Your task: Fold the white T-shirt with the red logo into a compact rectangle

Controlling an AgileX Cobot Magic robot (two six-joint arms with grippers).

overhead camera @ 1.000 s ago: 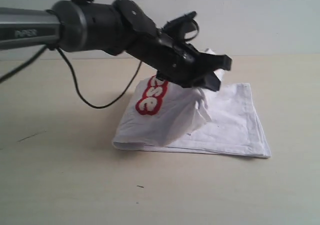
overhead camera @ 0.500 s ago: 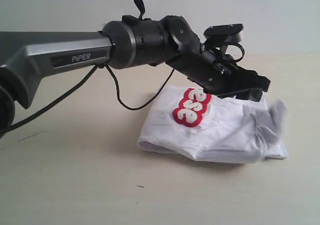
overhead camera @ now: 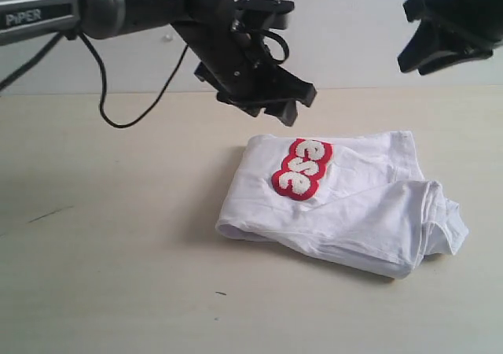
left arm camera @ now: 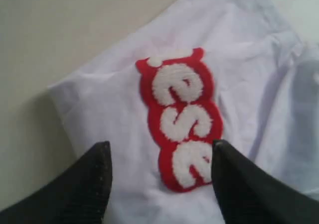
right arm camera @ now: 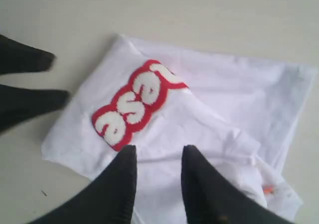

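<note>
The white T-shirt [overhead camera: 354, 212] lies folded in a bundle of several layers on the table [overhead camera: 118, 275], right of the middle and near the far edge, with its right end bunched and uneven. Its neck and sleeves are tucked out of sight; only a speck of orange tag [right arm camera: 268, 189] peeks from the folds in the right wrist view. The one red logo [overhead camera: 302, 169] sits on the top layer near the shirt's left end, and only three puffy white letters, "ese", can be read; the rest is hidden. The left claw [left arm camera: 160, 149] hangs above the logo with its two fingers wide apart, gripping nothing. The right claw [right arm camera: 158, 152] is high over the shirt's right side, partly cut off, fingers apart and empty. The left arm [overhead camera: 35, 16] reads "PIPER", and one black cable [overhead camera: 134, 110] loops under it.
</note>
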